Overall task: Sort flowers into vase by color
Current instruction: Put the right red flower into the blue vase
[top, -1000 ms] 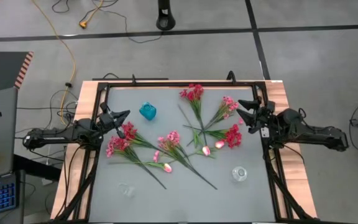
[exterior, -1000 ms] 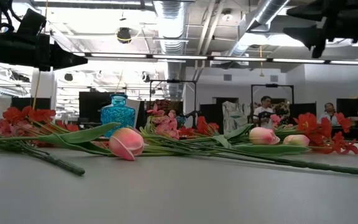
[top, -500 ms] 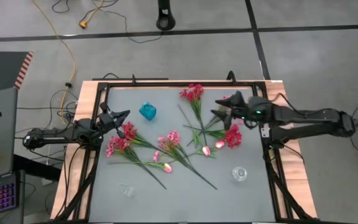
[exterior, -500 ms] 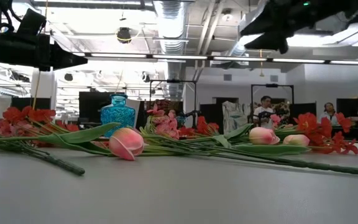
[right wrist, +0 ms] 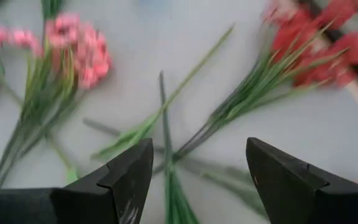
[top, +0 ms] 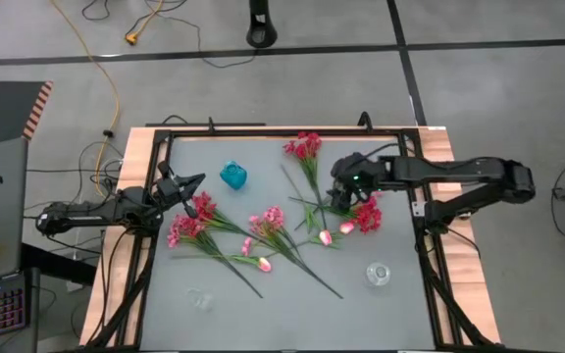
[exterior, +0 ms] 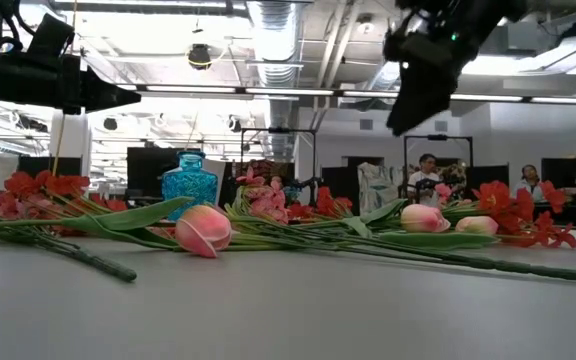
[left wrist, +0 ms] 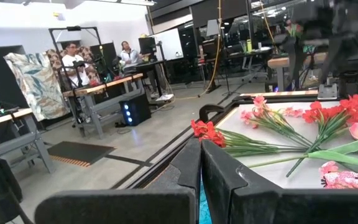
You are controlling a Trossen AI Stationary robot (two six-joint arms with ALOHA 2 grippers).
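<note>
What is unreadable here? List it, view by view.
- High view: the pink sprig under the right gripper is covered by that arm.
- High view: the two clear vases are too faint and small to show any contents.
- Low view: the blue vase has its base hidden behind the flowers.
- Right wrist view: the stems are blurred and cut off by the edge.

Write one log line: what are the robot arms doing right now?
right gripper: open above green flower stems | left gripper: shut, waiting, table's left edge

Overhead, table-level, two wrist cameras
</note>
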